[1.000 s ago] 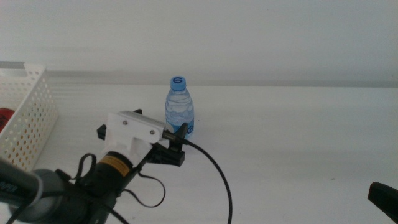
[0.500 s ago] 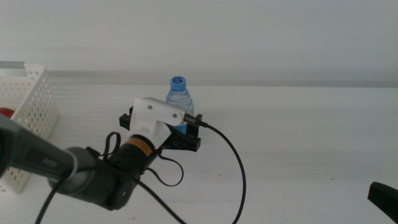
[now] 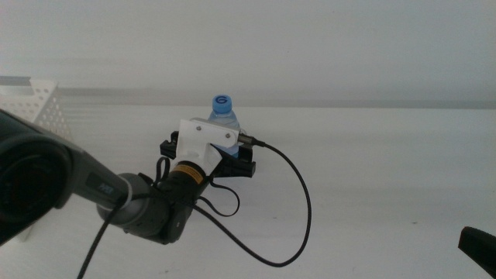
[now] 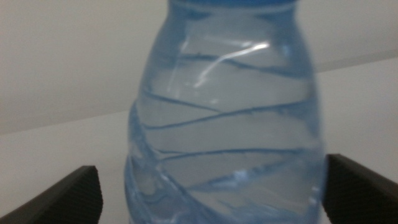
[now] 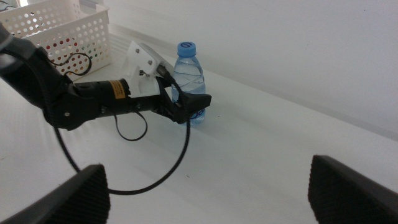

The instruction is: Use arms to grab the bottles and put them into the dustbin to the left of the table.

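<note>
A small clear water bottle (image 3: pixel 223 109) with a blue cap stands upright at the middle of the white table (image 3: pixel 372 170). My left gripper (image 3: pixel 209 157) is open, with one jaw on each side of the bottle's lower body. In the left wrist view the bottle (image 4: pixel 224 124) fills the picture between the jaws. The right wrist view shows the bottle (image 5: pixel 189 71) and the left gripper (image 5: pixel 188 101) around it. My right gripper (image 5: pixel 217 190) is open and empty, high above the table at the near right (image 3: pixel 477 244). The white perforated dustbin (image 5: pixel 62 25) stands at the far left; red and green show through its holes.
The left arm's black cable (image 3: pixel 298 209) loops over the table in front of the bottle. Only a corner of the dustbin (image 3: pixel 39 97) shows behind the left arm in the middle view. A pale wall (image 3: pixel 310 46) rises behind the table.
My left arm has moved forward and right to the water bottle, so its jaws now stand on both sides of it. The bottle and the right gripper have not moved.
</note>
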Controlling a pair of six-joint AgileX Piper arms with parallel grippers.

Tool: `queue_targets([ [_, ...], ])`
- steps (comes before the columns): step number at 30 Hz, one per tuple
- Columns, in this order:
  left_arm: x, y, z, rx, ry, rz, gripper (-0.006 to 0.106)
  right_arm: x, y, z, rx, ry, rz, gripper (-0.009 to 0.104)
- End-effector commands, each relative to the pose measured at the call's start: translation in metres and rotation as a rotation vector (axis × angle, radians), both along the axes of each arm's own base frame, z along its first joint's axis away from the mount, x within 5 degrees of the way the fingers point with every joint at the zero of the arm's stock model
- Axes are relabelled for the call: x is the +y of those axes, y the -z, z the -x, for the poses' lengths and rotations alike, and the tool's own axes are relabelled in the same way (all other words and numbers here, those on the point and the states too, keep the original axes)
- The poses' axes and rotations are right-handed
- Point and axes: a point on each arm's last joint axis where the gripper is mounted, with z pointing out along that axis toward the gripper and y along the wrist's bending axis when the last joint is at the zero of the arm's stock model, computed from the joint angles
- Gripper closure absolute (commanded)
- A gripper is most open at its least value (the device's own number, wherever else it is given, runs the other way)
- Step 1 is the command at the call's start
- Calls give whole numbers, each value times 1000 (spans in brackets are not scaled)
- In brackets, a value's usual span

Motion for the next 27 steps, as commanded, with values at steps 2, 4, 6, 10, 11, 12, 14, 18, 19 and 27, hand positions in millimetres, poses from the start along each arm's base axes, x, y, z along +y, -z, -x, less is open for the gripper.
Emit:
queue_targets([
  [2,-2,6,-8,-6,-16,-17,7,0,0,0,-15,1,0,10],
  [4,-4,10,-12,-15,-13,-40,7,0,0,0,-15,1,0,10],
  [6,-4,12,-17,-17,-37,-36,7,0,0,0,-15,1,0,10],
  [10,-4,12,-23,0,-66,-52,15,0,0,0,-15,1,0,10],
  [11,-4,13,-23,13,-59,-70,19,0,0,0,-15,1,0,10],
  [12,-4,14,-25,30,-55,-81,25,0,0,0,-15,1,0,10],
  [14,-5,15,-27,54,-48,-93,41,0,0,0,-15,1,0,10],
  [18,-3,13,-27,94,-79,-81,84,0,0,0,-15,1,0,10],
  [19,-1,11,-25,111,-86,-80,94,0,0,0,-15,1,0,10],
  [27,27,-46,13,172,-143,-174,102,0,0,0,-15,1,0,10],
])
